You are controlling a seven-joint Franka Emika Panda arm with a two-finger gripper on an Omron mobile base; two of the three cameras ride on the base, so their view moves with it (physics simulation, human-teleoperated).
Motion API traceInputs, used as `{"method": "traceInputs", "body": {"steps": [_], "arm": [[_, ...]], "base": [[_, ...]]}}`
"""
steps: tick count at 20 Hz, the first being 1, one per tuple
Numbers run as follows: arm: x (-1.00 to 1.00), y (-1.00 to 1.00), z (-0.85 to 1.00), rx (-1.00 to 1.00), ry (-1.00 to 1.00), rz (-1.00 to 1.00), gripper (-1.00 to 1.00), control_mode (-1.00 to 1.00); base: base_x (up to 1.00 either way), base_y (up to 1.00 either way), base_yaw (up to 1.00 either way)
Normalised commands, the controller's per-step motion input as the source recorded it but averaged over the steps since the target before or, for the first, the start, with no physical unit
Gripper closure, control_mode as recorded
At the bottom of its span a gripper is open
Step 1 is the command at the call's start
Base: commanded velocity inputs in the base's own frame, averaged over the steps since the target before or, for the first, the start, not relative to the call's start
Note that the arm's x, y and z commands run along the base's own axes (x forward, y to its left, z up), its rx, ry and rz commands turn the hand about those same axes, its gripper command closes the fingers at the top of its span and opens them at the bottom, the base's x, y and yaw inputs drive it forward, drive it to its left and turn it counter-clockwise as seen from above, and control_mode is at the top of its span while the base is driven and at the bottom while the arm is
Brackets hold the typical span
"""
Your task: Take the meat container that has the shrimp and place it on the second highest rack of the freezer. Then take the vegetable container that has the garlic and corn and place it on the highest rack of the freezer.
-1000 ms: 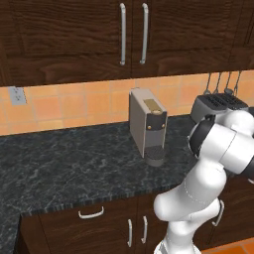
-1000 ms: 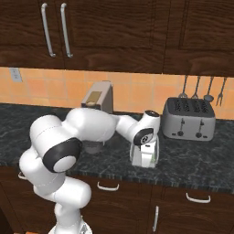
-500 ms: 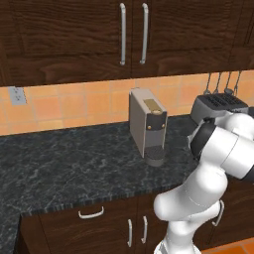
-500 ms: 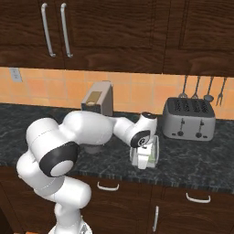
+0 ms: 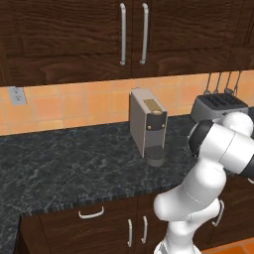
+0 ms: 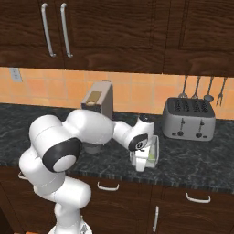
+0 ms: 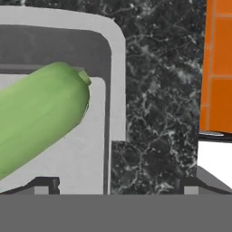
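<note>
Fingers wide apart – over grey container, green vegetable lying diagonally inside

Coffee machine and toaster on black counter — utensils hang behind.

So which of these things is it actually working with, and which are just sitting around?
Job, probably: container holding a green vegetable, with the open claw above it.
Lying about: coffee machine, toaster, hanging utensils, wall socket.
</note>
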Motion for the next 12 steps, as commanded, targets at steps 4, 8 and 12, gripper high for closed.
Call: {"method": "traceInputs", "body": {"steps": [4,8,12], "arm": [[0.05,-0.01,-0.11,0.00,0.06,0.00,-1.00,-1.00],[0.19,0.00,-0.04,0.00,0.03,0.00,-1.00,-1.00],[0.03,0.00,-0.23,0.00,0.01,0.00,-1.00,-1.00]], "base": [[0.00,0.00,0.00],[0.00,0.00,0.00],[0.00,0.00,0.00]]}}
